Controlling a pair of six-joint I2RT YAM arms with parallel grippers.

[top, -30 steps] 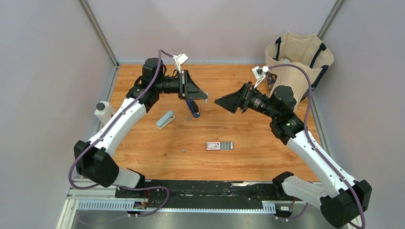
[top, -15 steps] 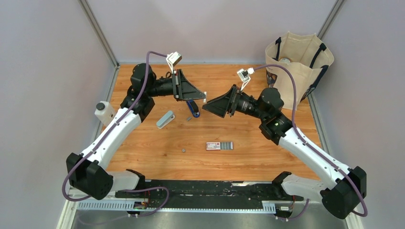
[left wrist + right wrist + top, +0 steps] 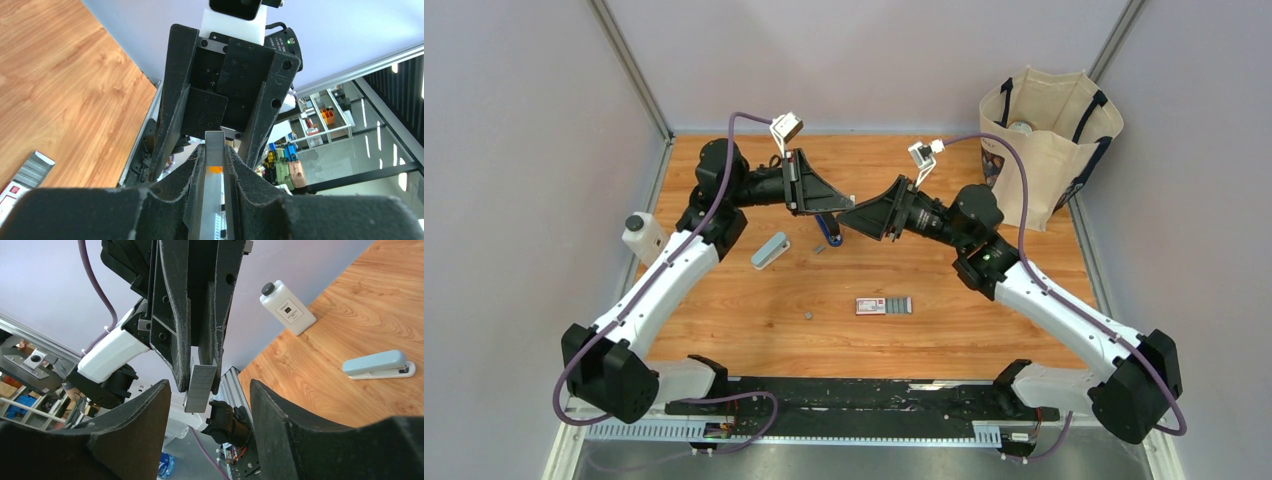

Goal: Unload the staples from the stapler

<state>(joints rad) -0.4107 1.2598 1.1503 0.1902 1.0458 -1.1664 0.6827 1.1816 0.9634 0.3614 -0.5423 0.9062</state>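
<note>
My left gripper (image 3: 846,205) is raised above the table's back middle and shut on a strip of staples; a royal-blue tool lies on the table below it. In the left wrist view the silver end of the strip shows between my left fingertips (image 3: 215,150). The staples (image 3: 200,386), a ribbed silver strip, stick out from between the left fingers (image 3: 175,325); the strip's end also shows in the left wrist view (image 3: 216,142). My right gripper (image 3: 854,217) meets the left one tip to tip. It is open (image 3: 210,392), with its fingers either side of the strip's end and apart from it.
A pale grey-green oblong piece (image 3: 769,250) lies left of the grippers. A white bottle (image 3: 639,236) stands at the left edge. A red-and-white box with a grey tray (image 3: 884,306) lies mid-table. Small grey bits (image 3: 808,316) lie nearby. A tote bag (image 3: 1049,130) stands at the back right.
My right arm has swung left until its open gripper reached the left gripper's tips. My left gripper has drawn back a little with the staple strip still in it.
</note>
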